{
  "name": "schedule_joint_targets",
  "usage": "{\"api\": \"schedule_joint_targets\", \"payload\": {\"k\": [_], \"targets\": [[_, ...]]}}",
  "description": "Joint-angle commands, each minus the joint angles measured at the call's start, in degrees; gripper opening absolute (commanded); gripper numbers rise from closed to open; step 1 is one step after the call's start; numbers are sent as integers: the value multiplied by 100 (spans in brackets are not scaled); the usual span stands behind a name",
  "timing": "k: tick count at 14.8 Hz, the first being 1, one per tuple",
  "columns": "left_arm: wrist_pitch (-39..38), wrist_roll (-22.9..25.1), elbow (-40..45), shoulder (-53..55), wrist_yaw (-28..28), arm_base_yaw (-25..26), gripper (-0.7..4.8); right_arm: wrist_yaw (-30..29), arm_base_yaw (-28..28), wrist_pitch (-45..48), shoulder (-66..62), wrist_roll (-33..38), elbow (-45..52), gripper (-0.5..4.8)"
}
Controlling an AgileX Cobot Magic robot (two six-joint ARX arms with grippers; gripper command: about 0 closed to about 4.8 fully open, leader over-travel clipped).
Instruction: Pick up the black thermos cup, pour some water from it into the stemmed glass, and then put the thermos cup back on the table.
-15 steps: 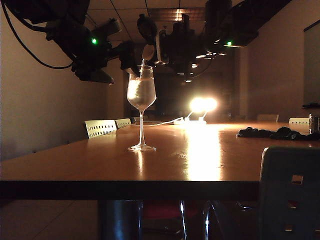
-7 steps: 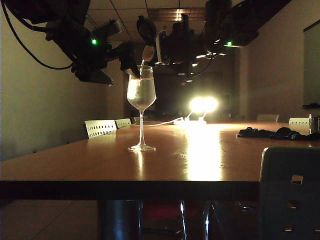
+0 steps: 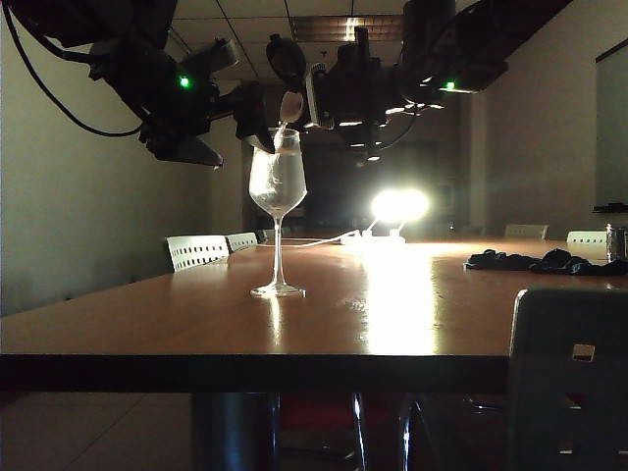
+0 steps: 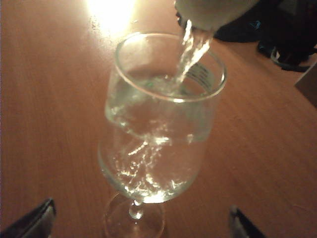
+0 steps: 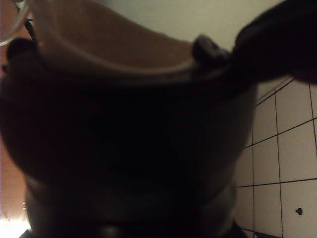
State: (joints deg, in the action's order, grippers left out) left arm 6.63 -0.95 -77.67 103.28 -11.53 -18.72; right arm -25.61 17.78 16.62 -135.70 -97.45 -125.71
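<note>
Counting first: one table point(image 3: 147, 324), one stemmed glass point(image 3: 278, 186), one black thermos cup point(image 3: 343, 88), two arms with a gripper each, two pale chair backs at the far left edge and a dark bundle of cloth point(image 3: 545, 262) lying on the right end of the tabletop. My view is of a long glossy brown surface in a dim room, with a glaring lamp point(image 3: 399, 205) at the far end throwing a bright streak down the wood. I see the thermos tipped over on its side above the glass, its spout point(image 4: 213, 11) just over the rim and a thin stream of water falling into the bowl, which is well filled. My right gripper point(image 3: 368, 83) is clamped around the thermos body, up high to the right of the glass. My left gripper point(image 4: 141, 223) hovers beside the glass with both fingertips spread wide, touching nothing.
</note>
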Motion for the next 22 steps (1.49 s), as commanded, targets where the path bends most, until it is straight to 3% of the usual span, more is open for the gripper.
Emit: {"api": "schedule_joint_targets", "payload": {"k": [1, 22], "targets": [[66, 11, -17, -11, -26, 0, 479, 2, 22, 376, 127, -35, -55, 63], [4, 11, -17, -11, -7, 0, 479, 4, 22, 374, 127, -205, -55, 63]]}}
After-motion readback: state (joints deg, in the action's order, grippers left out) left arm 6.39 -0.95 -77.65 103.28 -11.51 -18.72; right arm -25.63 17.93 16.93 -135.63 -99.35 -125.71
